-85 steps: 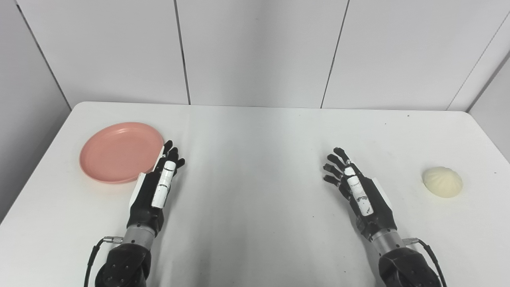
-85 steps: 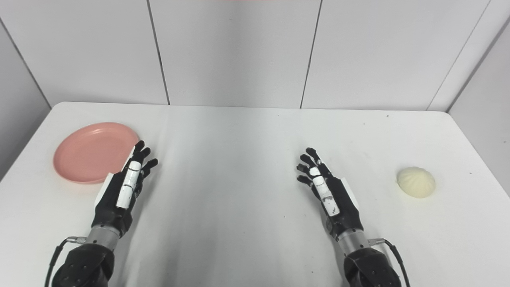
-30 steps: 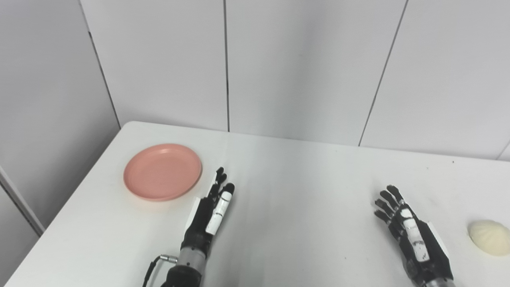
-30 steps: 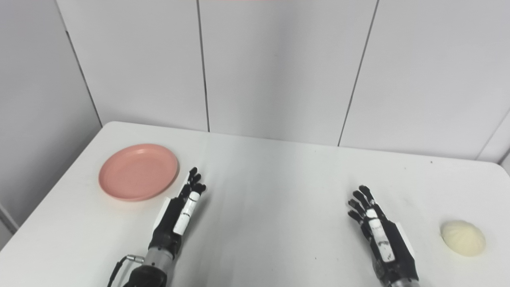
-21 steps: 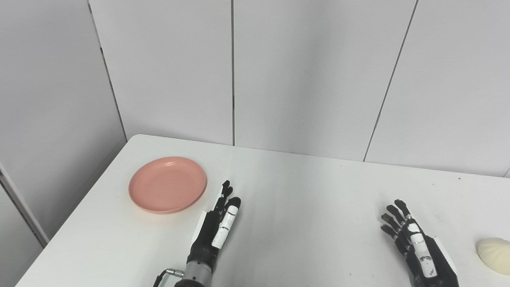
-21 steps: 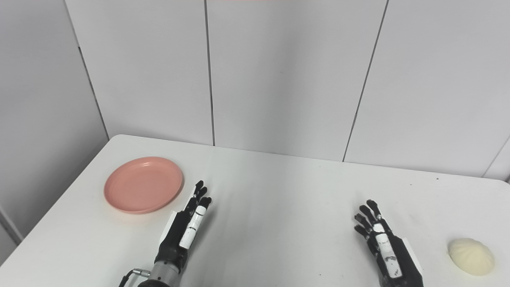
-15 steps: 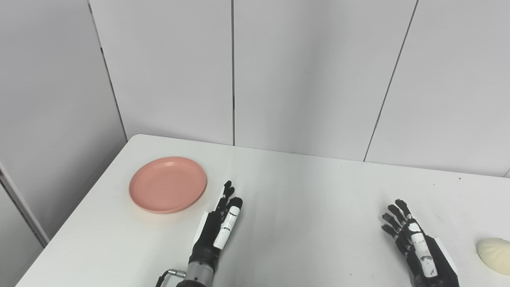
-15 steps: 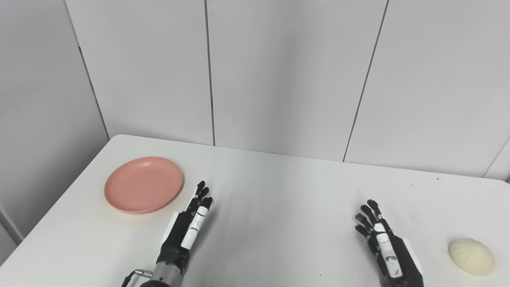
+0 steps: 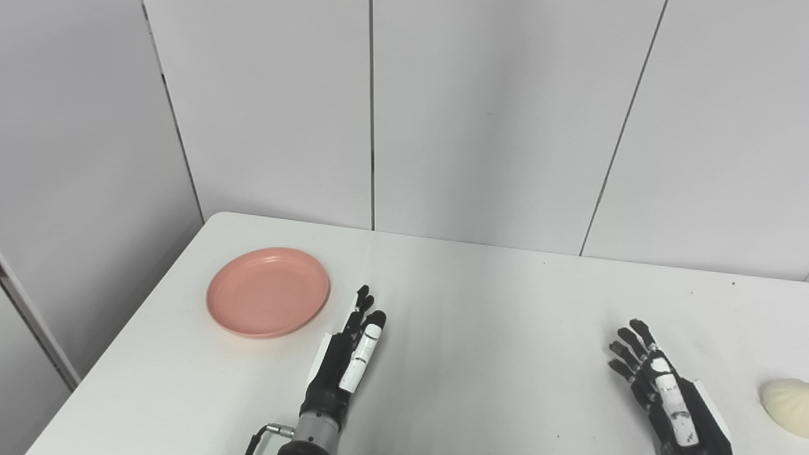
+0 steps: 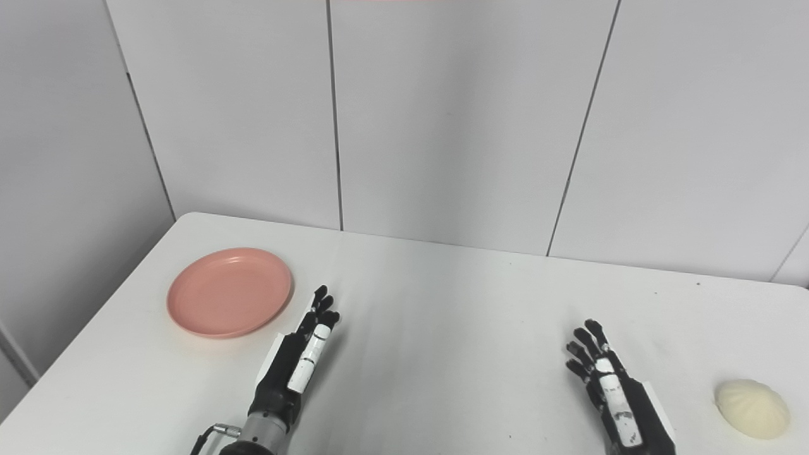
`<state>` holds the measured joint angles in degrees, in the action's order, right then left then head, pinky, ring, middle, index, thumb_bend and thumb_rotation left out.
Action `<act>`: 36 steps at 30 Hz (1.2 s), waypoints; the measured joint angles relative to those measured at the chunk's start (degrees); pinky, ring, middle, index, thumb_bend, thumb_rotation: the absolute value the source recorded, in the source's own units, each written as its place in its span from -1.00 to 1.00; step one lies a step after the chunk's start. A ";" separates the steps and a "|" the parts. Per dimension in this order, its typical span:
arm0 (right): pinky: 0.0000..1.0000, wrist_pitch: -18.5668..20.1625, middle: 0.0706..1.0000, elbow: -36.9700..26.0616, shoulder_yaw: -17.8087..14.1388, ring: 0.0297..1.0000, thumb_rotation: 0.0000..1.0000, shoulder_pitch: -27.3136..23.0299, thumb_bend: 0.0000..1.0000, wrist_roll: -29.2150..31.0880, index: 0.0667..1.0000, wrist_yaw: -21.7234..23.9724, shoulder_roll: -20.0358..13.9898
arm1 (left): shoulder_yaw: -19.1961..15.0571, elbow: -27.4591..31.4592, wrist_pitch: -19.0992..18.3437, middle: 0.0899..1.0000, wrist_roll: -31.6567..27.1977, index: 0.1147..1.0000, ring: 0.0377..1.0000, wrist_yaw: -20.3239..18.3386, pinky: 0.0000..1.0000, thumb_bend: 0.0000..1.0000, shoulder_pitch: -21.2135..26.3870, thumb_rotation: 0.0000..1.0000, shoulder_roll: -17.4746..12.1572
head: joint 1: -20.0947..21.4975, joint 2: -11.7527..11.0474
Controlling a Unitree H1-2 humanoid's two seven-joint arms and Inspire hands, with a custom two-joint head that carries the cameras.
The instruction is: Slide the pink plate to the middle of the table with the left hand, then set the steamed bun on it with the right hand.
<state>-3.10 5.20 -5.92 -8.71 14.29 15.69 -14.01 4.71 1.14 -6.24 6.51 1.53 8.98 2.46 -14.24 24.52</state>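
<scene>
A pink plate (image 9: 268, 291) lies empty on the white table (image 9: 480, 328), at its left side. My left hand (image 9: 344, 357) is open with its fingers straight, just right of and nearer than the plate, apart from it. A pale steamed bun (image 10: 751, 408) sits on the table at the far right, cut by the frame edge in the left eye view (image 9: 785, 398). My right hand (image 10: 613, 392) is open with its fingers spread, left of the bun and apart from it. Both hands hold nothing.
Grey wall panels (image 9: 480, 120) stand right behind the table's far edge. The table's left edge runs close beside the plate. A cable (image 9: 262, 435) hangs at my left wrist.
The camera has tilted up and turned left, so the whole picture shifted. In the last half second the hands, plate and bun barely moved.
</scene>
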 measured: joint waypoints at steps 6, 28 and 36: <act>0.83 0.01 0.88 -0.27 -0.07 0.83 0.78 0.25 0.64 0.23 0.94 -0.02 0.02 | -4.39 7.78 -4.29 0.87 -5.09 0.97 0.86 -0.75 1.00 0.51 1.66 0.86 0.14 | 0.79 0.18; 0.88 0.25 0.93 -0.19 -0.43 0.88 0.78 0.29 0.57 0.41 0.94 -0.65 -0.01 | -21.67 -9.01 7.24 0.65 -14.83 0.53 0.67 -0.15 0.51 0.78 16.18 0.87 -15.28 | 0.44 -1.23; 0.87 0.25 0.92 0.13 -0.42 0.87 0.78 0.06 0.59 0.42 0.93 -0.69 0.04 | -23.43 -24.46 13.47 0.51 -20.04 0.50 0.55 -6.79 0.40 0.86 20.80 0.89 -24.28 | 0.44 -1.67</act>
<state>-2.86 5.33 -6.33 -8.65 14.71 15.00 -13.97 -18.72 -23.32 7.24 -13.53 -5.26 29.78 -21.82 -13.80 22.85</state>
